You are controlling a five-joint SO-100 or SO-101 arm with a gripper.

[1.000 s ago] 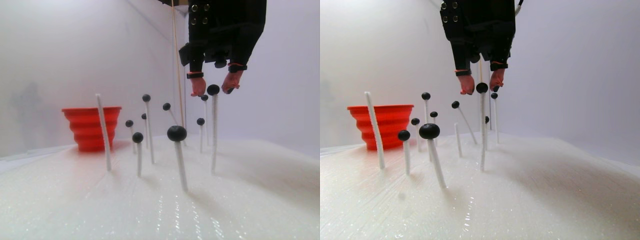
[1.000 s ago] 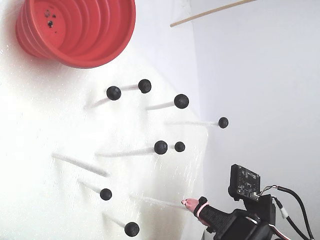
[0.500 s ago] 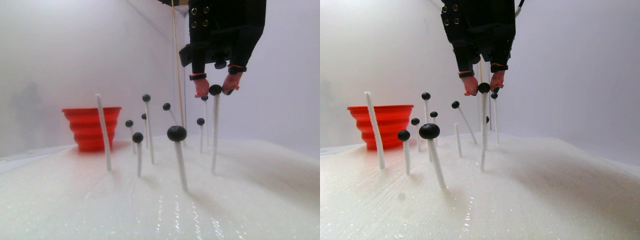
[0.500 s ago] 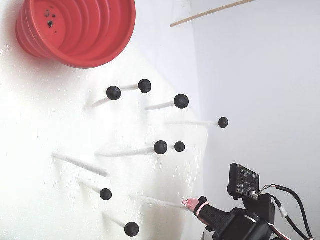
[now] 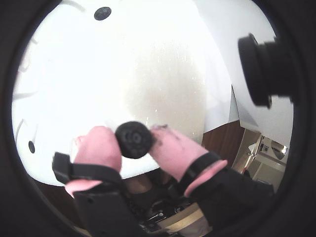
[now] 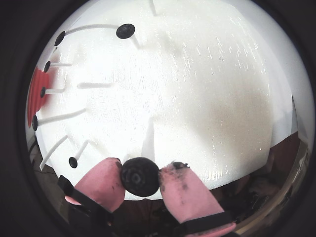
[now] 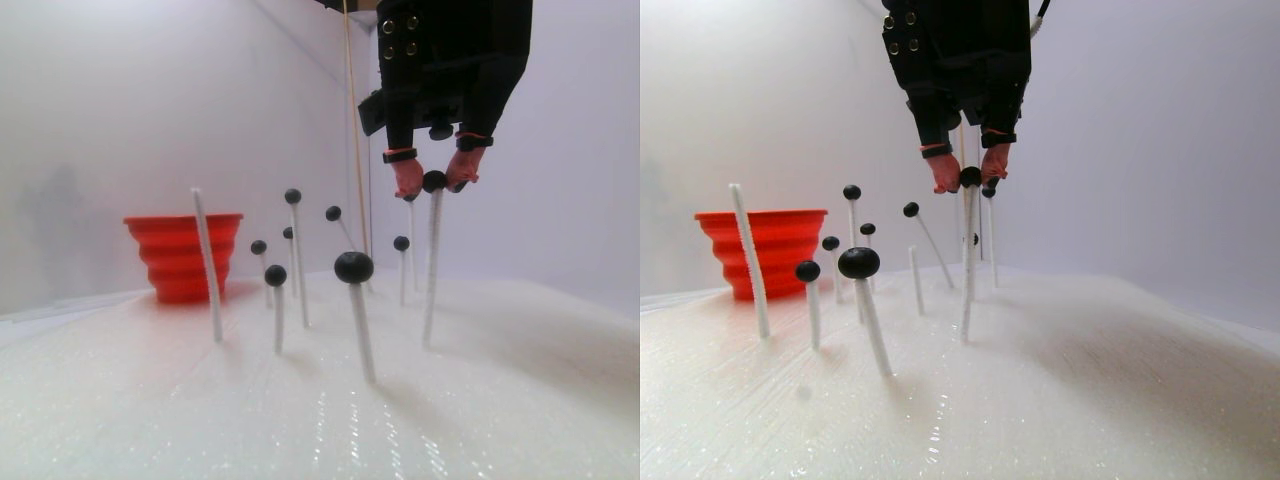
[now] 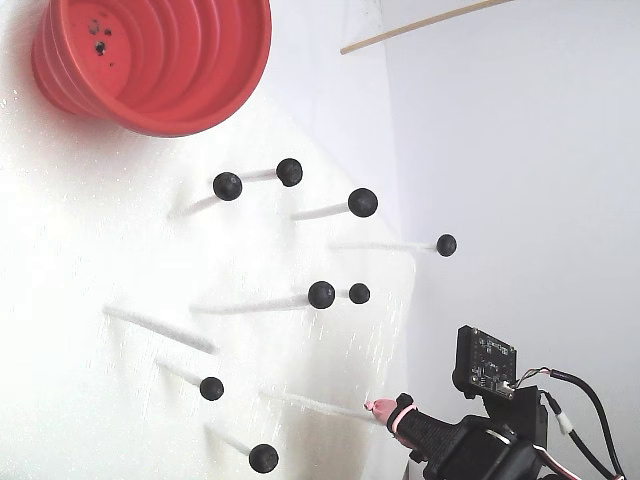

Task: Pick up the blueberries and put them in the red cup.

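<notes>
Pinching one small matte black ball (image 6: 140, 177) atop its thin white stick (image 7: 431, 270) near the white foam bed's (image 7: 500, 400) edge, the pink-tipped hand (image 6: 141, 178) should lift straight up, avoiding bending it.

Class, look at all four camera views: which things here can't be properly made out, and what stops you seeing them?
- Red cup: sliver at a wrist view's fisheye edge.
- Gripped blueberry: hidden in the fixed view by the tool.
- Cup's contents: specks, too small to name.

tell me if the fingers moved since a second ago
Yes: in the stereo pair view the fingers have closed in against the blueberry, which stays atop its white stick.
</notes>
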